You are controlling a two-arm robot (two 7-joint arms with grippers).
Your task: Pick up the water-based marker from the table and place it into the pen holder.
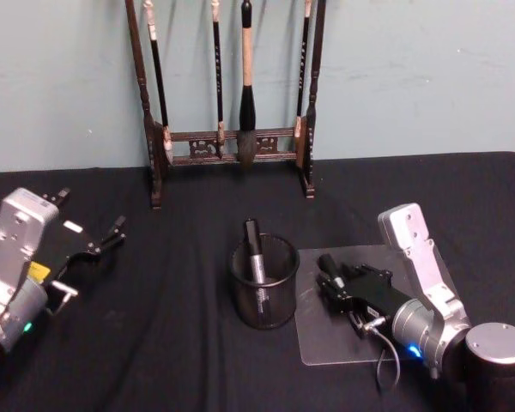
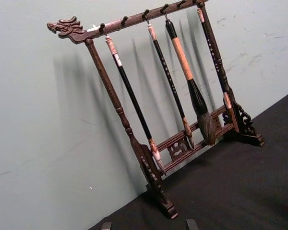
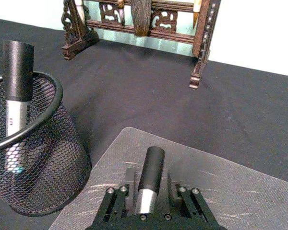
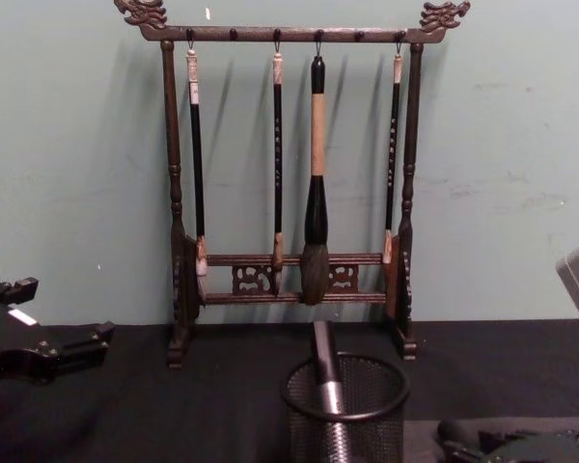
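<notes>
One water-based marker point(image 1: 328, 263), black-capped with a silver barrel, lies between the fingers of my right gripper point(image 1: 336, 279), which is closing on it low over a clear plastic mat point(image 1: 326, 343) just right of the pen holder point(image 1: 275, 305). The right wrist view has this marker point(image 3: 150, 179) pointing forward, with the pen holder point(image 3: 43, 158) beside it. A second marker point(image 1: 256, 257) leans inside the mesh cup. My left gripper point(image 1: 86, 216) is parked open over the table's point(image 1: 180, 343) far left side, holding nothing.
A tall dark wooden brush rack point(image 1: 232, 146) with several hanging brushes stands at the back against the wall. The black cloth between the left gripper and the cup is bare. The table's back edge meets the wall.
</notes>
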